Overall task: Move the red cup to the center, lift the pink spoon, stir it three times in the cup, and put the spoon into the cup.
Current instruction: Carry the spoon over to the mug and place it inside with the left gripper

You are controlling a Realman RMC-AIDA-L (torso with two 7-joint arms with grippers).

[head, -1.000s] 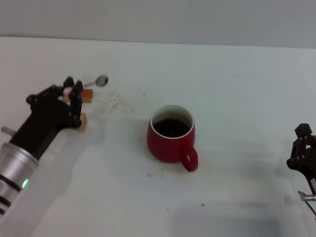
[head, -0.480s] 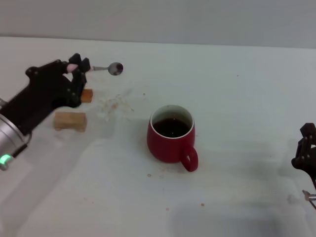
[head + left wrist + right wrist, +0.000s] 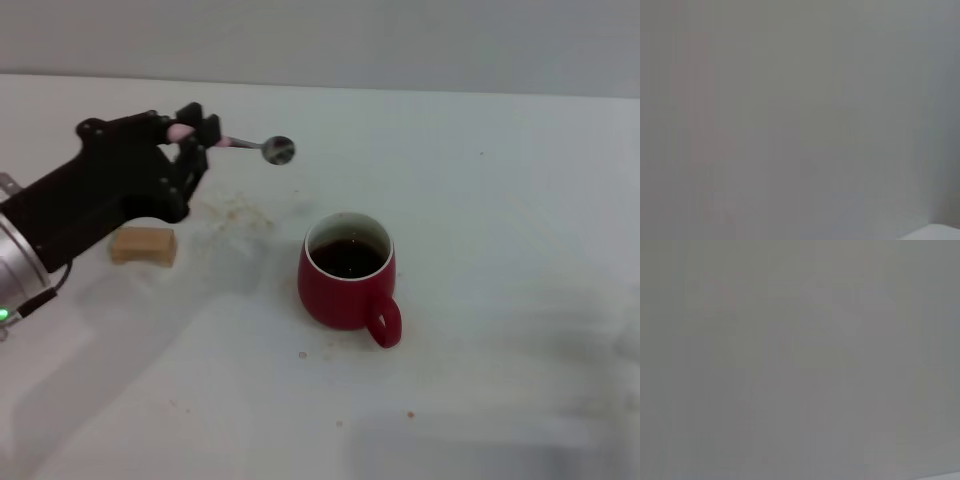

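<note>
Head view: table (image 3: 500, 160) w/ cup (image 3: 346, 285) sitting about mid, handle toward me, dark liquid inside, nothing touching it. My left hand (image 3: 195, 140) is up off the table, left of and beyond the cup, fingers clamped on the spoon's (image 3: 250, 145) pink handle; metal bowl end sticks out toward the cup, roughly level. Right hand not in view; both wrist views show only blank grey, so no help there. Tan block (image 3: 144, 245) lies under my arm.

Risks, big to small: arm comes down too low and knocks the cup, spilling liquid. Spoon is pinched near the handle end, so it could pivot or slip on rim contact. Stirring hard could splash. Crumbs (image 3: 235, 208) near the cup: minor.
</note>
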